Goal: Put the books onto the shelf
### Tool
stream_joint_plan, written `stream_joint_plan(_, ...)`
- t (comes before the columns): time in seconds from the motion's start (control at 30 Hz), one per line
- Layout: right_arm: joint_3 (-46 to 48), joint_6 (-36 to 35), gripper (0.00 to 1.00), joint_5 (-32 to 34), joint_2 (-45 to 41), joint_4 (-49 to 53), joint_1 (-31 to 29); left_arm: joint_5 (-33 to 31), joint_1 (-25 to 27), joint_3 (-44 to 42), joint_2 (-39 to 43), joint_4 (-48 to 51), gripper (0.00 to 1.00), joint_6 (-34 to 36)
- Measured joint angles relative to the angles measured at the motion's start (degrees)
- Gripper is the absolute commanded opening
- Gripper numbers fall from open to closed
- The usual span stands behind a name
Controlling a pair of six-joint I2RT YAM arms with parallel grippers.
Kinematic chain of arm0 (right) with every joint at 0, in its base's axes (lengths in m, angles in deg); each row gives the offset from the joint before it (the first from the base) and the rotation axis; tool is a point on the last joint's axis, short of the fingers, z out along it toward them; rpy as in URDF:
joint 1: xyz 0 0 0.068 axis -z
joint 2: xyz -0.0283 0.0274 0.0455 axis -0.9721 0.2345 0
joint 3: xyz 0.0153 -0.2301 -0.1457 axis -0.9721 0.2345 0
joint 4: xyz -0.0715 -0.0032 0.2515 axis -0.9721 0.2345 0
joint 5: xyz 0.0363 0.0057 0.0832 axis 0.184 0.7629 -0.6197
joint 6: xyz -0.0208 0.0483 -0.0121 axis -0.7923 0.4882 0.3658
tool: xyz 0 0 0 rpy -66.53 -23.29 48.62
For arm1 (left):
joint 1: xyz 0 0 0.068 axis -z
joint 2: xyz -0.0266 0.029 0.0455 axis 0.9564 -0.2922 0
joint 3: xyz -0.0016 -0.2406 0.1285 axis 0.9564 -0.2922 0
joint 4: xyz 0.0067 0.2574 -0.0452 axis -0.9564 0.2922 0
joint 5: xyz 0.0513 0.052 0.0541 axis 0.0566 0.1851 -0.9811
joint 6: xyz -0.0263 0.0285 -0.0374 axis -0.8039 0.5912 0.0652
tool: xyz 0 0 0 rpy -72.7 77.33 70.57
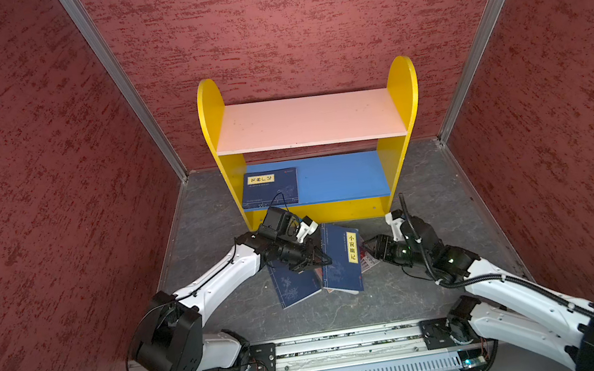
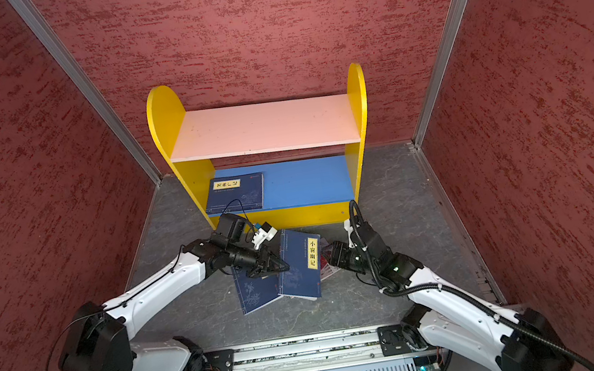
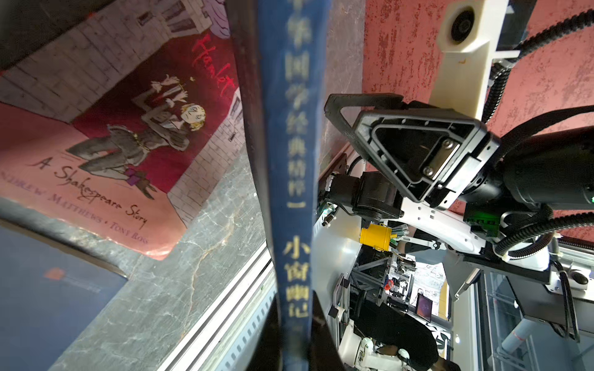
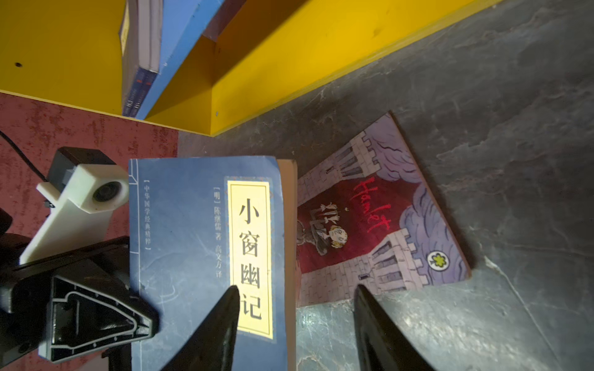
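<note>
Two sets of jaws meet one navy book (image 1: 344,271): left jaws clamp its spine, right jaws, part-open, bracket its free long edge; long axis points toward the shelf (image 1: 403,91).

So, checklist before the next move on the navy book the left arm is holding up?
1. Left gripper shut on the raised navy book at its spine side: ok.
2. Right gripper open, with that book's free edge between its jaws in the right wrist view: ok.
3. Right jaws touching the book: cannot tell.
4. Hamlet book flat on the floor, outside both grips: ok.
5. Second navy book shelved: not ok, it lies on the floor under the left gripper.
6. Blue lower board has free space beside the shelved navy books: ok.
</note>
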Motion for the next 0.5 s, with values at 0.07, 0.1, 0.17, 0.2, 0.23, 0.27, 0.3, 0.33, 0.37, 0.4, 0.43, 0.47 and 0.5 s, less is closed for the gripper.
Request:
stream_joint_plan(0.07,-0.76,1.05,0.59,0.2,-2.82,1.16,0.0,0.09,-0.13,1.51,1.33,1.49,0.0,0.22)
stream_joint_plan(0.1,-1.07,1.49,0.6,0.33,-4.04,1.6,0.0,0.11,-0.37,2.21,1.97,2.03,0.0,0.26)
stream_joint_plan(0.17,-1.55,2.78,0.63,0.48,-6.84,1.84,0.09,0.13,-1.29,3.98,3.54,2.8,0.0,0.28)
stream_joint_plan(0.2,-1.75,3.3,0.64,0.48,-7.78,1.86,0.09,0.11,-1.9,4.74,4.24,2.95,0.0,0.26)
stream_joint_plan(0.23,-1.95,3.8,0.64,0.24,-8.74,1.66,0.09,0.11,-2.67,5.4,5.03,2.93,0.0,0.22)
stream_joint_plan(0.27,-2.05,4.24,0.64,-0.48,-9.31,1.14,0.09,0.11,-3.58,5.81,5.86,2.67,0.0,0.04)
stream_joint_plan(0.3,-2.1,4.59,0.64,-1.11,-9.44,0.44,0.09,0.11,-4.39,6.01,6.54,2.38,0.0,-0.17)
stream_joint_plan(0.33,-2.19,5.11,0.64,-2.12,-9.44,-0.48,0.09,0.09,-5.46,6.08,7.32,1.9,0.0,-0.57)
stream_joint_plan(0.37,-2.27,5.57,0.64,-3.17,-9.25,-1.6,0.09,0.0,-6.6,6.08,8.11,1.36,0.0,-1.38)
stream_joint_plan(0.4,-2.27,6.01,0.64,-3.96,-8.94,-2.51,0.09,-0.09,-7.37,6.08,8.55,0.96,0.0,-1.95)
stream_joint_plan(0.43,-2.36,6.69,0.64,-4.96,-8.59,-3.74,0.09,-0.28,-8.24,6.08,9.07,0.37,0.0,-2.64)
stream_joint_plan(0.47,-2.56,7.21,0.64,-5.79,-8.26,-4.85,0.09,-0.55,-8.92,6.19,9.4,-0.11,0.0,-3.26)
stream_joint_plan(0.5,-2.93,7.82,0.66,-6.56,-7.87,-6.03,0.09,-0.94,-9.49,6.36,9.64,-0.57,0.0,-3.87)
